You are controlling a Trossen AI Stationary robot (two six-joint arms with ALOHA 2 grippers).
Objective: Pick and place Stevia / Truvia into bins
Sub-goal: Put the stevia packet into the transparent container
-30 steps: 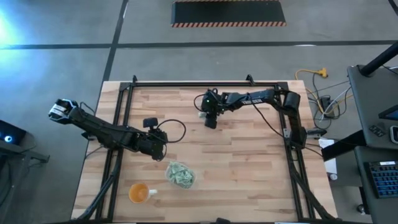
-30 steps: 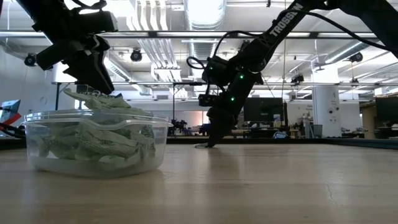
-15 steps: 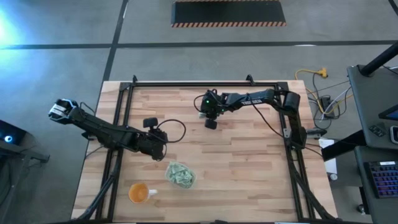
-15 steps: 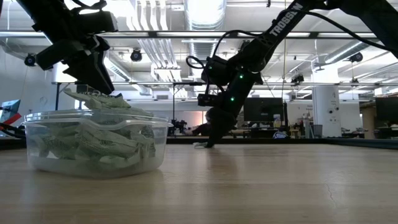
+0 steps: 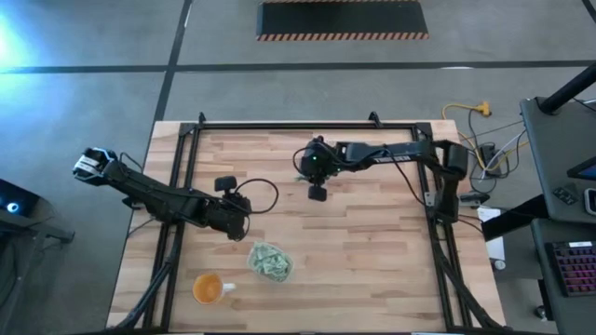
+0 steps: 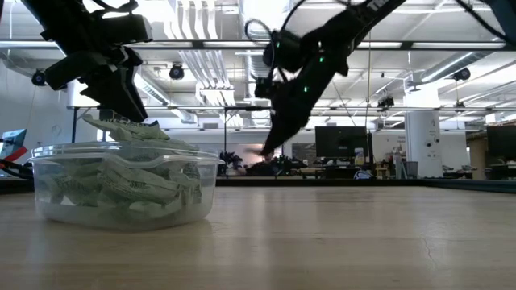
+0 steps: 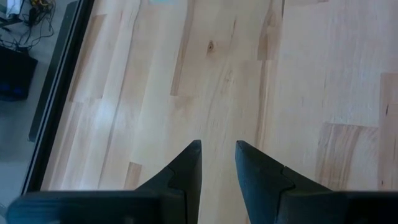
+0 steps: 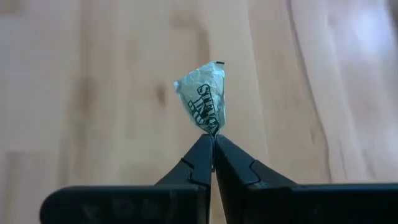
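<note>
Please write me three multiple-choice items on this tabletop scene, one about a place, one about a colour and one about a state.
1. Where does the clear tub of packets stand?
A. On the table's near part, beside the orange cup
B. Against the far rail
C. Under the right hand

2. What colour is the packet that the right hand holds?
A. Pink
B. Pale green with dark print
C. Yellow

3. What state is the left hand in?
A. Shut on a packet
B. Clamped on the cup
C. Slightly open and empty

Key:
1 A: the high view shows tub and cup side by side near the table's front edge.
2 B: the right wrist view shows the crumpled green packet pinched at the fingertips.
3 C: the left wrist view shows a gap between the fingers with only bare wood beyond.
</note>
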